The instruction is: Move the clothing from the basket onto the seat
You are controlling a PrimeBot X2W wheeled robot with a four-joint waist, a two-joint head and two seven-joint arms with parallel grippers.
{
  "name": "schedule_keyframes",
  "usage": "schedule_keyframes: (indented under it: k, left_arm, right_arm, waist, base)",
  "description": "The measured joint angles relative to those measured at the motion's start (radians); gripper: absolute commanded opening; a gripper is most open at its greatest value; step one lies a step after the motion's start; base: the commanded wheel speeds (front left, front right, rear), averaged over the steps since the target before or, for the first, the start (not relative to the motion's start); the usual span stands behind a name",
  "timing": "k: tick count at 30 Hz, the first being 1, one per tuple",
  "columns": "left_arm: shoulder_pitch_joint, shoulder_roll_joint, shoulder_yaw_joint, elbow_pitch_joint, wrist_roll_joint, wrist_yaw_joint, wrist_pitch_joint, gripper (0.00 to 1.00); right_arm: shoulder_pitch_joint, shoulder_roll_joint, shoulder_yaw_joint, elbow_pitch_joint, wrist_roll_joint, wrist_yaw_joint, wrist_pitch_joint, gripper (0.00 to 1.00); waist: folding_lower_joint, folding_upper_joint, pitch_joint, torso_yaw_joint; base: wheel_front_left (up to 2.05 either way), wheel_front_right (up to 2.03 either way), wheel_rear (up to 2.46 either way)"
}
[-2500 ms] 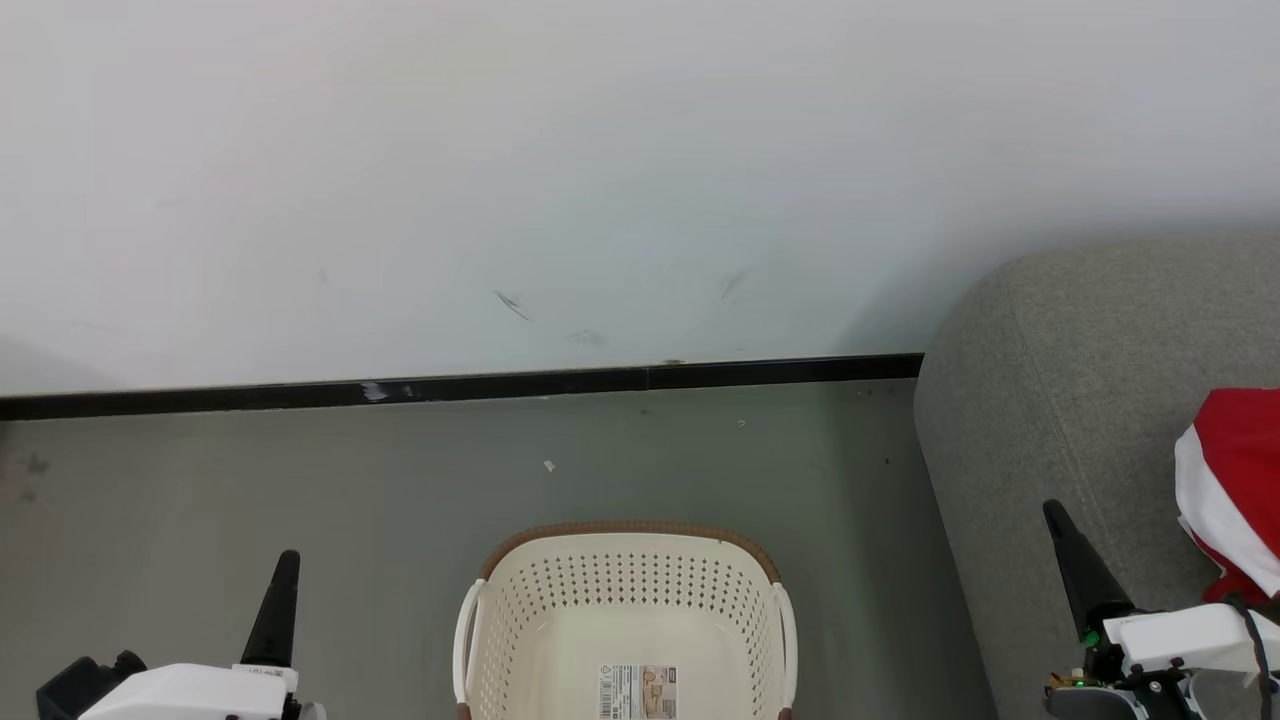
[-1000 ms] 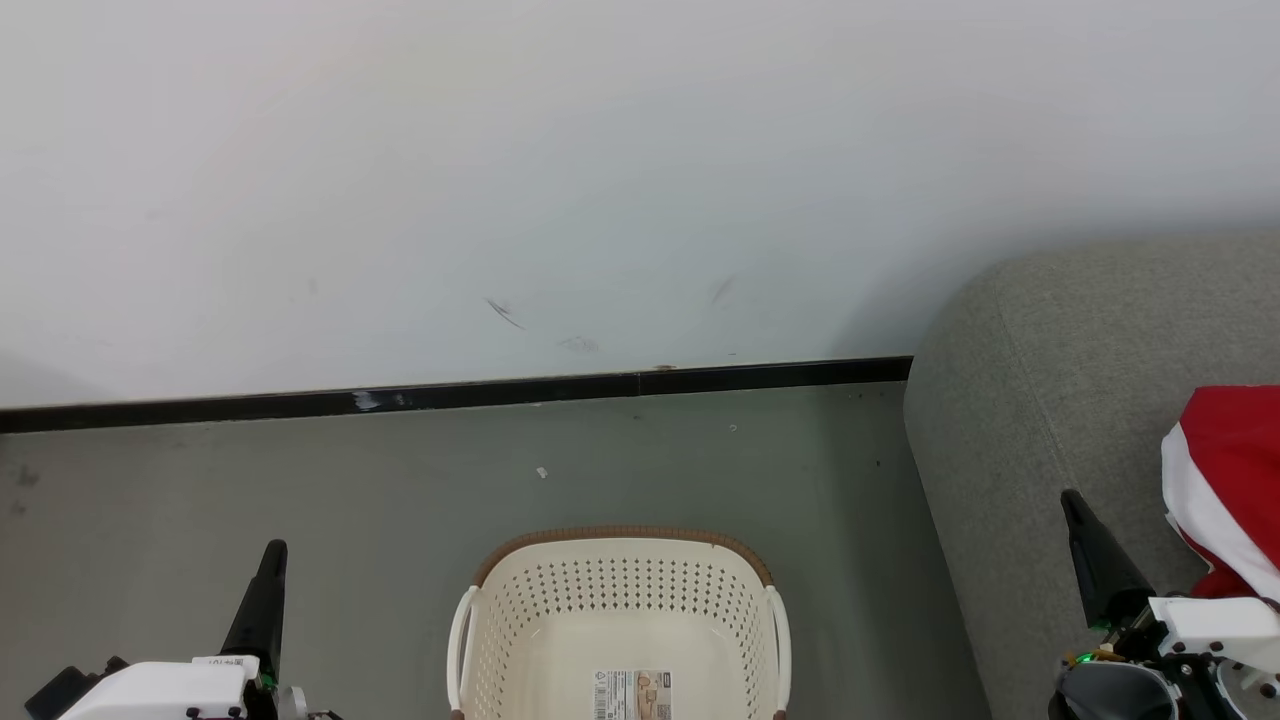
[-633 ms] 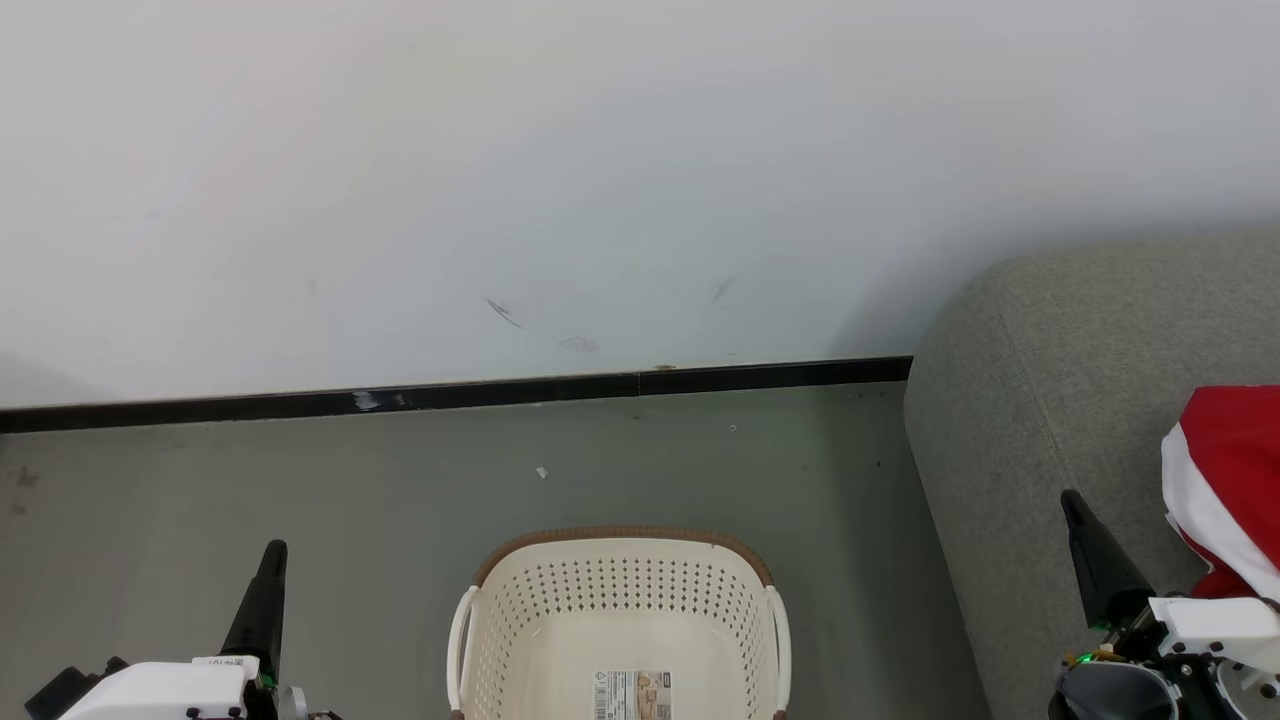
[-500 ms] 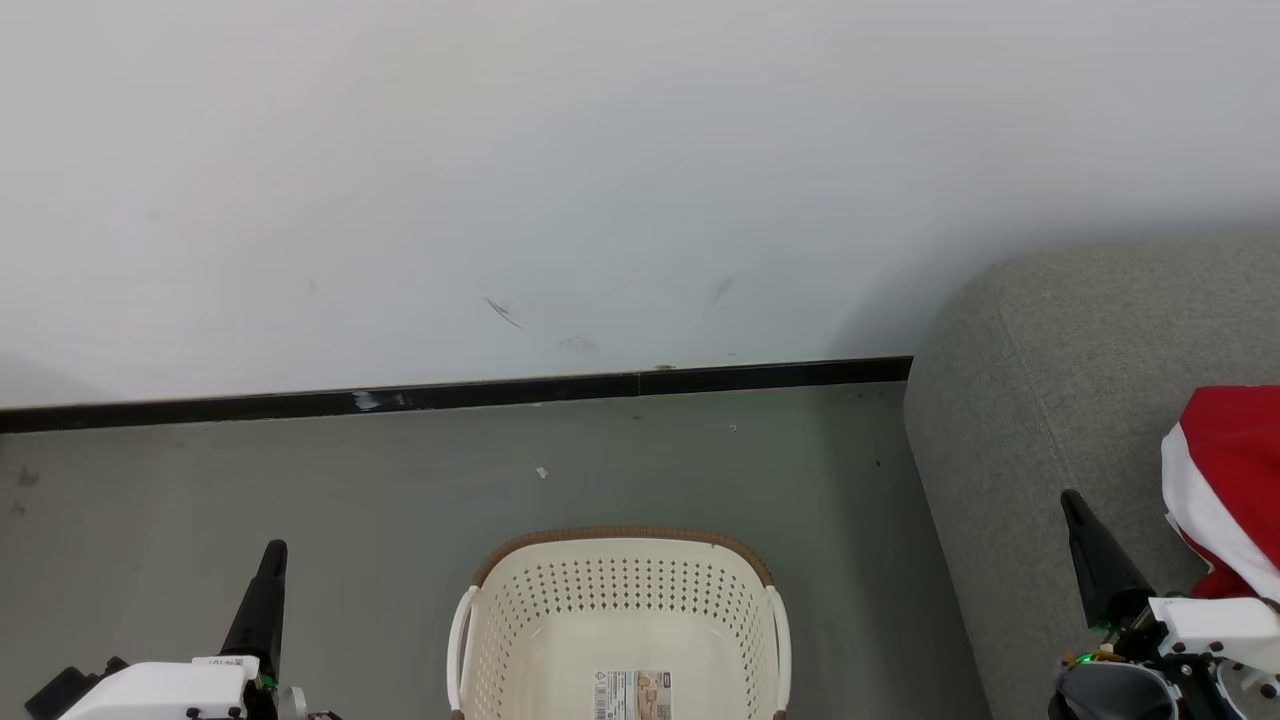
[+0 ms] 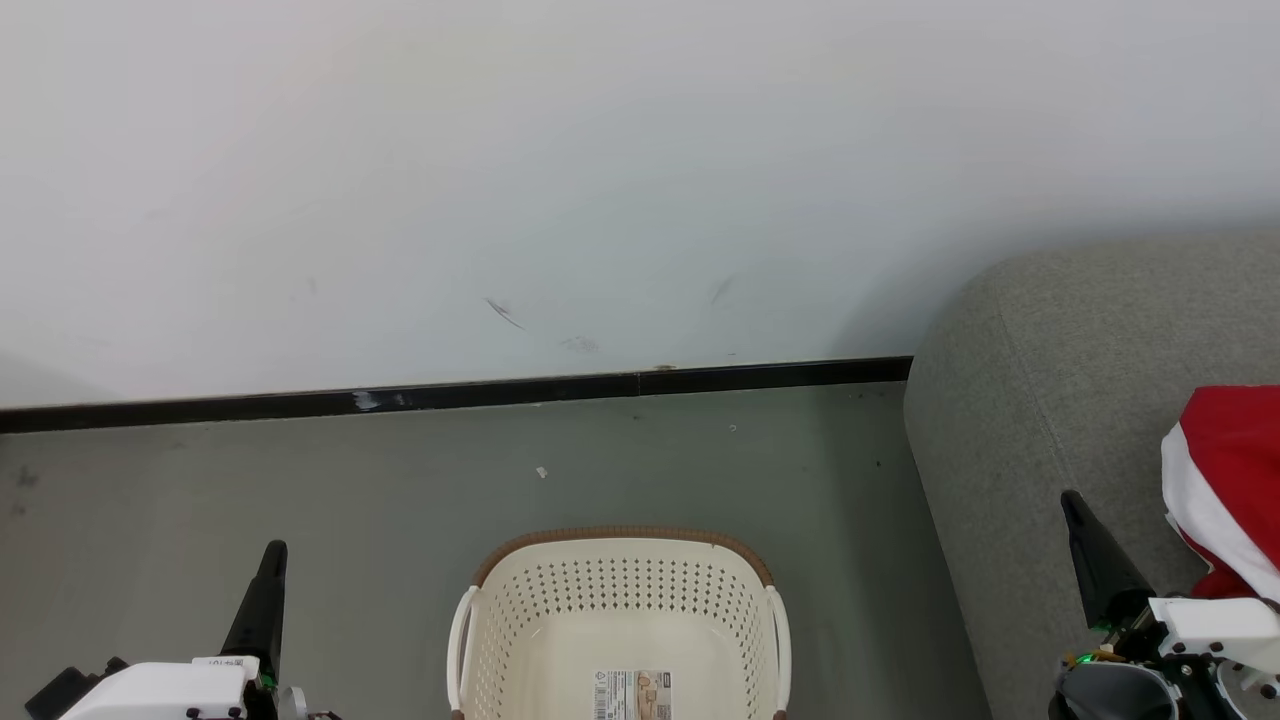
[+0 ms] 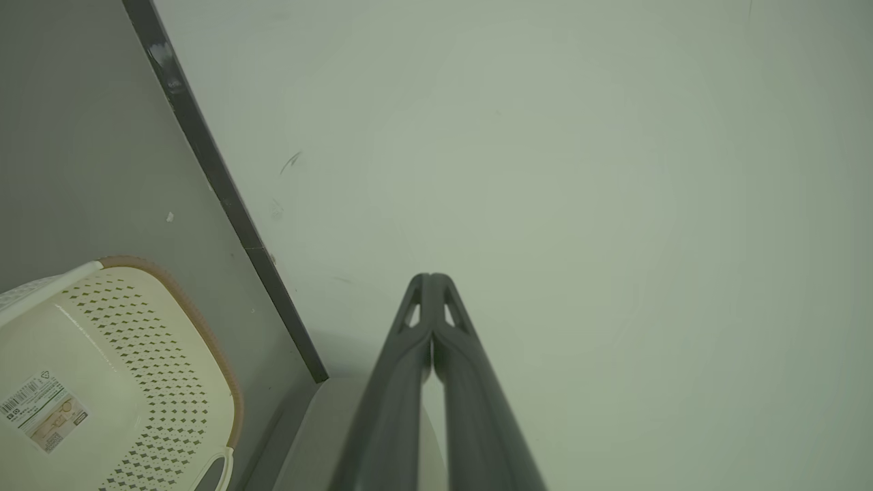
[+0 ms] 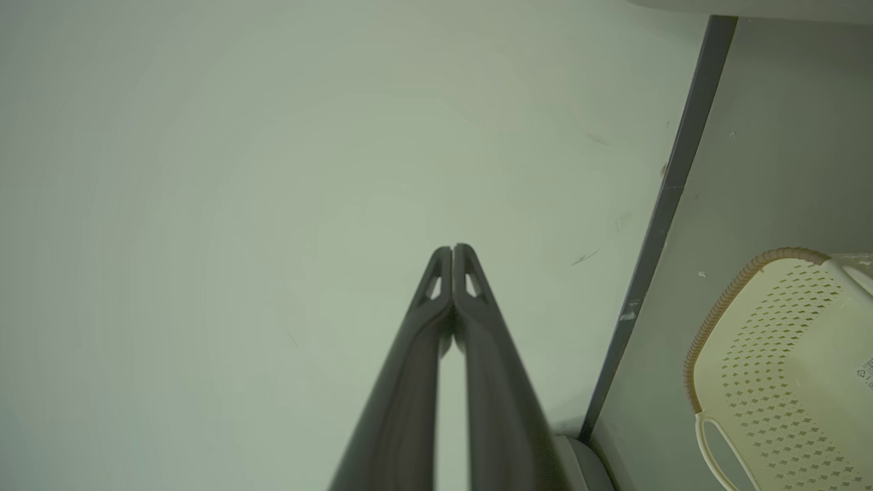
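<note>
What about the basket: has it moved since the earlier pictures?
No. The head view itself shifted slightly; the basket keeps its spacing from the black baseboard and the white floor speck.

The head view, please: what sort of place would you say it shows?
Probably a living-room corner, perhaps a mock-up: a grey upholstered seat with red clothing on it, a laundry basket on the floor, and a plain white wall with black skirting.

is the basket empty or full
Empty as far as shown: the basket shows its bare floor and label sticker, no fabric inside; its near end is cut off.
</note>
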Motion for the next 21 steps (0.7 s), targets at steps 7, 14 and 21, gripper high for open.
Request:
schedule_keyframes:
  k: [7, 14, 21]
  left_arm:
    - [0.000, 0.000, 0.000, 0.001, 0.000, 0.000, 0.000, 0.00]
    - [0.000, 0.000, 0.000, 0.002, 0.000, -0.004, 0.000, 0.00]
    - [0.000, 0.000, 0.000, 0.002, 0.000, -0.005, 0.000, 0.00]
  right_arm:
    - [0.000, 0.000, 0.000, 0.000, 0.000, 0.000, 0.000, 0.00]
    - [0.000, 0.000, 0.000, 0.000, 0.000, 0.000, 0.000, 0.00]
    - [0.000, 0.000, 0.000, 0.000, 0.000, 0.000, 0.000, 0.00]
  waist:
    - [0.0000, 0.0000, 0.000, 0.000]
    - [-0.0001, 0.0000, 0.000, 0.000]
    - [-0.0001, 0.0000, 0.000, 0.000]
  base:
    - [0.00, 0.00, 0.00]
    - [0.00, 0.00, 0.00]
    - [0.00, 0.00, 0.00]
